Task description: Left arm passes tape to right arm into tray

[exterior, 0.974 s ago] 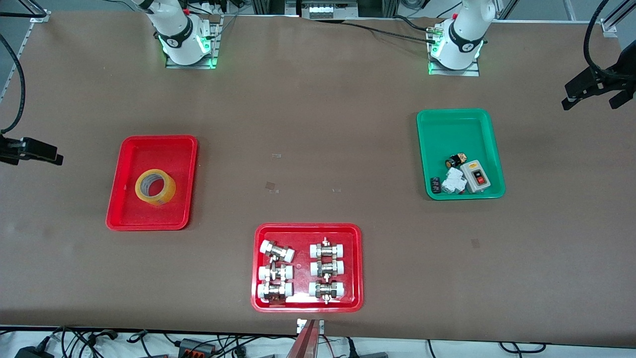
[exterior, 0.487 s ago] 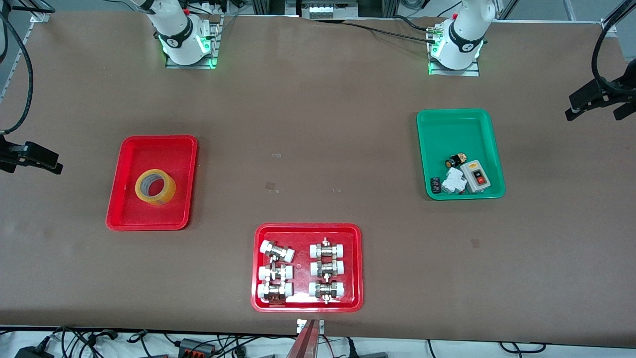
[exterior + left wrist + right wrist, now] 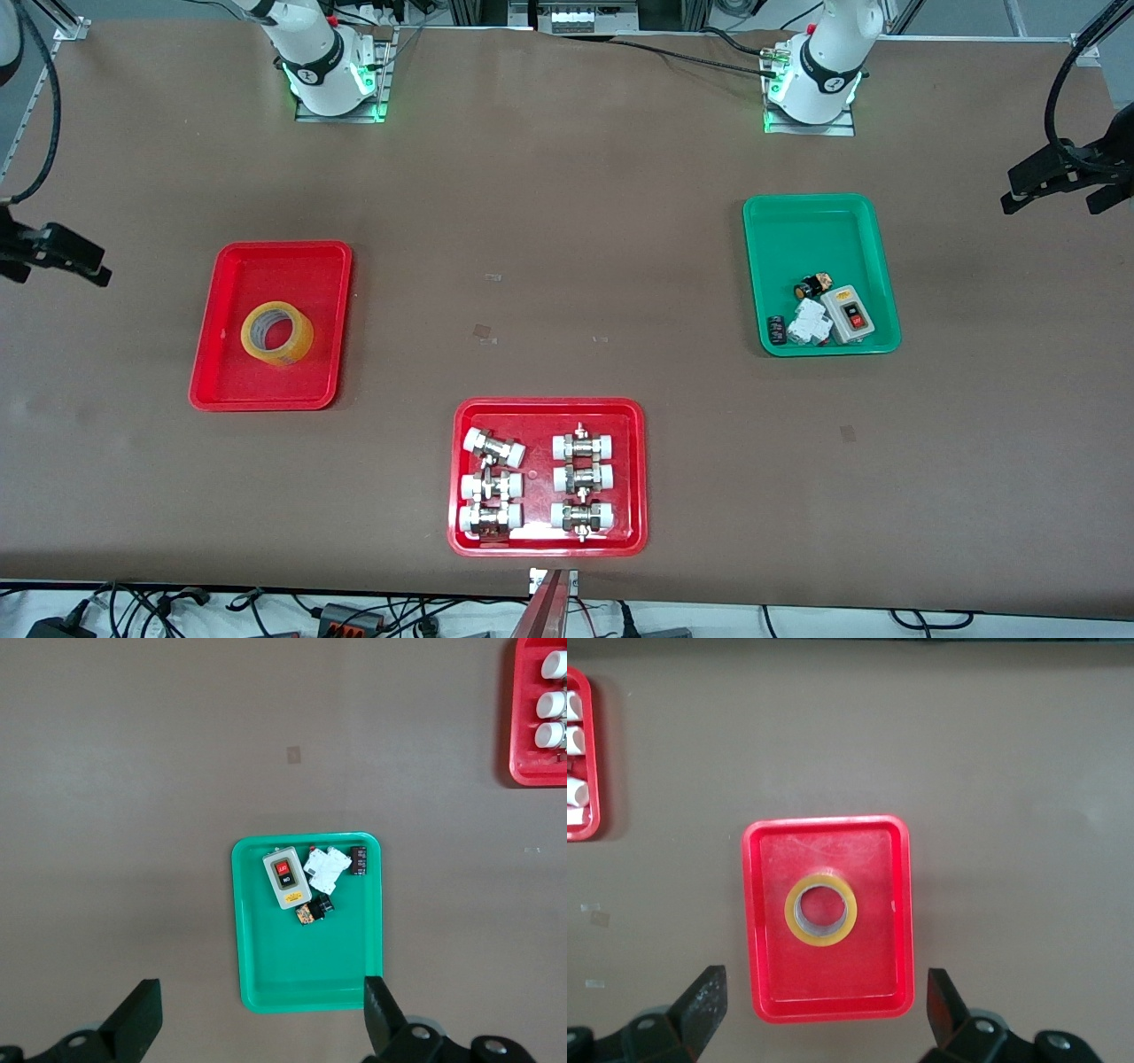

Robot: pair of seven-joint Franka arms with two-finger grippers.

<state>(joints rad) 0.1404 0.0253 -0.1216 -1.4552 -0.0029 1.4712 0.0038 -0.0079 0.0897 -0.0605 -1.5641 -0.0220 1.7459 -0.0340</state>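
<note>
The tape, a yellowish roll lying flat, rests in the plain red tray toward the right arm's end of the table. The right wrist view looks straight down on the tape in the middle of the tray. My right gripper hangs high over that end of the table, open and empty, its fingertips well above the tray. My left gripper hangs high over the left arm's end, also open and empty, its fingers framing the green tray's edge far below.
A green tray of small electrical parts lies at the left arm's end. A second red tray of metal fittings sits near the front camera's edge of the table. Bare brown tabletop lies between the trays.
Both grippers drift slightly at the edges of the front view, the right one dipping and then rising. The tape and the trays have not moved.
</note>
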